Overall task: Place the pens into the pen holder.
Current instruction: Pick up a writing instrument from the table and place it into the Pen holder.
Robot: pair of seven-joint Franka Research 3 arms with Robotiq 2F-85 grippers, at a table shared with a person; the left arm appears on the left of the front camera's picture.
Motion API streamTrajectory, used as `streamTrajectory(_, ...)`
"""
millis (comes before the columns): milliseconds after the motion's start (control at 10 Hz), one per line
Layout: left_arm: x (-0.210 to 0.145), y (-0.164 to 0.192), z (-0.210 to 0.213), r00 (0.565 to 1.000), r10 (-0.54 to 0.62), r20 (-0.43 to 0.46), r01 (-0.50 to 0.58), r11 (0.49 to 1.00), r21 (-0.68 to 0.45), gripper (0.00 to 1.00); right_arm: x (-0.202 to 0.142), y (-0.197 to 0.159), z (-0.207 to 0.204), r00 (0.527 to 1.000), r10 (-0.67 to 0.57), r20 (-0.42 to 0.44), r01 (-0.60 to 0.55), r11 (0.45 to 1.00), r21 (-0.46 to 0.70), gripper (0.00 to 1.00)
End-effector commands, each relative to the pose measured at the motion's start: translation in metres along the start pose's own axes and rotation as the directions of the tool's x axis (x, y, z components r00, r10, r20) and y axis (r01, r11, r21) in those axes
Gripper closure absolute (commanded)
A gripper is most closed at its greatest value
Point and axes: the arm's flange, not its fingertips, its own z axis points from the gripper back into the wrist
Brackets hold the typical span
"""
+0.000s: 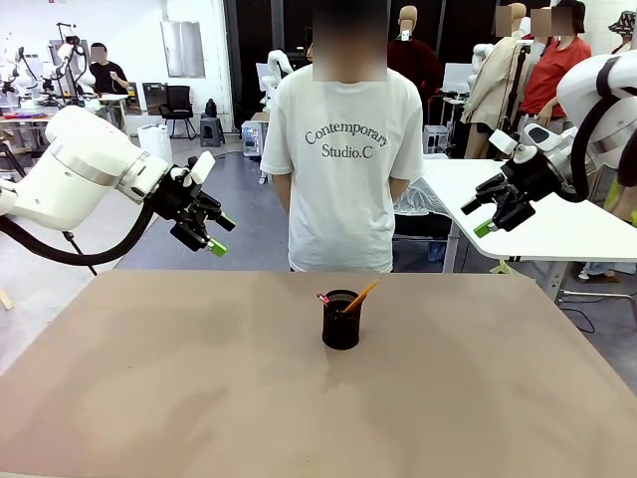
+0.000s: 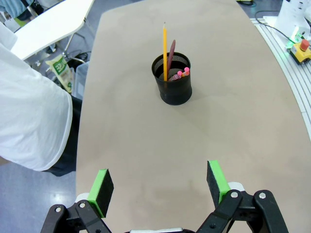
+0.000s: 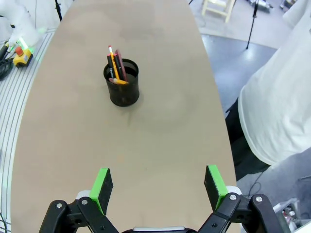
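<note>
Busy lab room, tan table (image 1: 149, 398), pen holder (image 1: 340, 321) mid-table, person (image 1: 343, 159) behind

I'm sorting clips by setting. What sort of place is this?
Probably a robotics lab or data-collection workshop: more white robot arms at tables behind, a white worktable, and an emergency-stop button beside the brown table.

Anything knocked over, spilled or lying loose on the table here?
Nothing stands out. The pen holder stands upright mid-table with the pencil, reddish-brown pen and red-tipped marker leaning inside it. Both claws, left and right, hang open, apart from it.
</note>
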Motion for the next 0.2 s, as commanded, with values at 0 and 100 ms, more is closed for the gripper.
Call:
streamTrajectory(0,0.0003,-0.0007,0.0006,1.000,-0.003,-0.009,0.003,1.000,0.002,0.00,0.0018,-0.0023,0.0002,1.000,0.005,-0.003,-0.005,1.000,-0.008,0.00)
streamTrajectory(100,0.0003,-0.0007,0.0006,1.000,-0.003,-0.009,0.003,1.000,0.002,0.00,0.0018,-0.0023,0.0002,1.000,0.005,-0.003,-0.005,1.000,-0.008,0.00)
